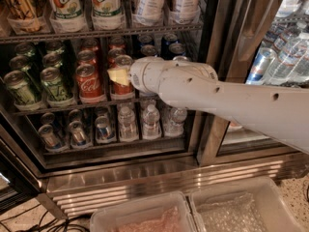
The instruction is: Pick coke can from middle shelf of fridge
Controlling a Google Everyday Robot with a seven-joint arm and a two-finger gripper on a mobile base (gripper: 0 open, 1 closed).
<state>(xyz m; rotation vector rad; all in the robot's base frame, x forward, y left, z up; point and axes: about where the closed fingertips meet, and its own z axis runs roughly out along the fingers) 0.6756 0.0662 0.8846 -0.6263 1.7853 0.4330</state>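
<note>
The fridge's (145, 178) middle shelf (67, 105) holds green and red cans. The gripper (118, 76), at 3 o'clock from the coke can (88, 83), partly covers another red can (124, 62); whether it is open or closed, I cannot tell.

The chunky white plastic arm (217, 100) runs in from the lower right, sloping up toward the left. Its yellowish-tipped gripper (118, 76) sits just left of centre, pointing left.

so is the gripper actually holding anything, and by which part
Cannot be told: the gripper is at the side of a red coke can on the middle shelf, but any grip is hidden.
</note>
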